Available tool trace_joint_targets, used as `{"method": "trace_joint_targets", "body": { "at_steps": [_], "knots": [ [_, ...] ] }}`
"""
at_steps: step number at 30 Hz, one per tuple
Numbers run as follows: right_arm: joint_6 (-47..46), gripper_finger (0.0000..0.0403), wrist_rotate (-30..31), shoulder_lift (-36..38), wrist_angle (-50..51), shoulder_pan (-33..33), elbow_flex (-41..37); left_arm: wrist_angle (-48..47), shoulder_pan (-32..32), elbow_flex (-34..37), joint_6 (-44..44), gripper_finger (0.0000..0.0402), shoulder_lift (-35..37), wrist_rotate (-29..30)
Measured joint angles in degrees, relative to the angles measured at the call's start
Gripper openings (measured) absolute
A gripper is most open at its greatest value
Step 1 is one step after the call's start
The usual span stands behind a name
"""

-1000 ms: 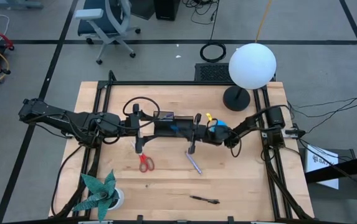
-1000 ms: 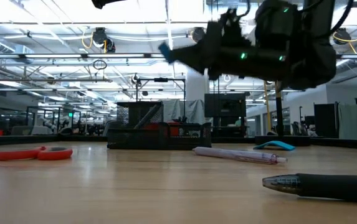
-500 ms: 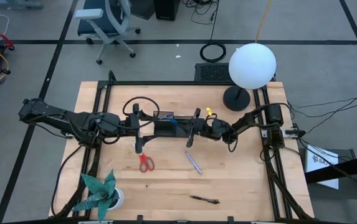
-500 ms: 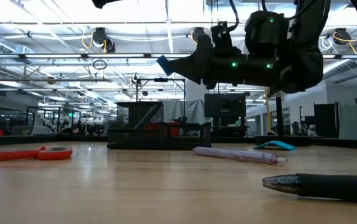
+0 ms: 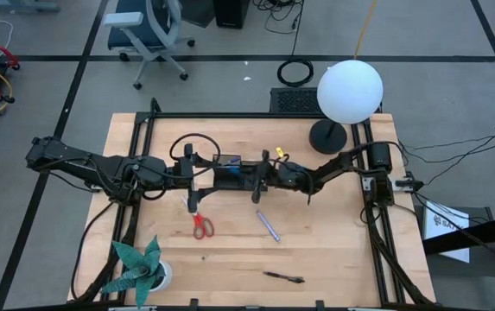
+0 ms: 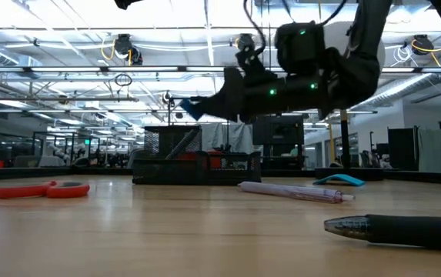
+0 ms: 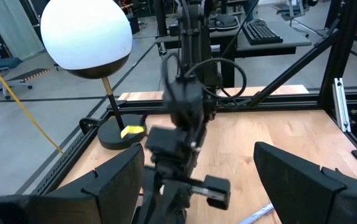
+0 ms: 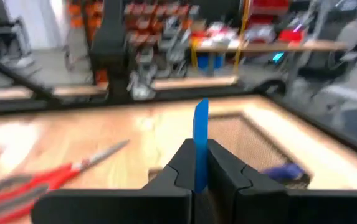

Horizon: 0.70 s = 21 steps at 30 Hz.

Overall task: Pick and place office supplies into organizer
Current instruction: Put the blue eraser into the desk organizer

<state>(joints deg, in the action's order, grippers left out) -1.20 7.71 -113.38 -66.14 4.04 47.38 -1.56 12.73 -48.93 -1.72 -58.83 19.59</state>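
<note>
- Now the right gripper (image 8: 195, 167) pinches a thin blue notepad (image 8: 201, 134) on its edge, and hangs in the air above the organizer (image 5: 230, 170) near the middle of the table (image 5: 333, 250).
- Maybe the notepad slips or turns, because the fingers hold only its lower edge; then it falls beside the tray and not in a compartment.
- The left gripper (image 7: 197, 211) waits with its fingers spread wide, just beside the organizer on the side toward the left edge; the two arms are close, so I judge a contact is possible if the right one goes further.
- On the wooden table remain the scissors (image 5: 202, 226), a purple pen (image 5: 269, 225) and a dark pen (image 5: 283, 277) nearer the front edge.
- A lamp (image 5: 348, 92) stands at the back right corner, a paper plant (image 5: 139, 266) at the front left corner.
- Around is a grey floor with an office chair (image 5: 149, 34).
</note>
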Motion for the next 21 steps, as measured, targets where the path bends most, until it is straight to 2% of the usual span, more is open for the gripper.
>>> {"method": "trace_joint_targets", "body": {
  "at_steps": [3, 12, 21],
  "knots": [
    [-1.0, 0.0011, -3.4, 0.0, 6.4, 0.9, 1.5, 0.0, 0.0, 0.0, 0.0, 0.031, 0.0, 0.0],
    [0.6, 0.0011, -3.5, 0.0, 18.5, 1.1, 5.7, 0.0, 0.0, 0.0, 0.0, 0.031, 0.0, 0.0],
    [1.9, 0.0011, -3.5, 0.0, 25.9, 1.1, 7.9, 0.0, 0.0, 0.0, 0.0, 0.031, 0.0, 0.0]
  ]
}}
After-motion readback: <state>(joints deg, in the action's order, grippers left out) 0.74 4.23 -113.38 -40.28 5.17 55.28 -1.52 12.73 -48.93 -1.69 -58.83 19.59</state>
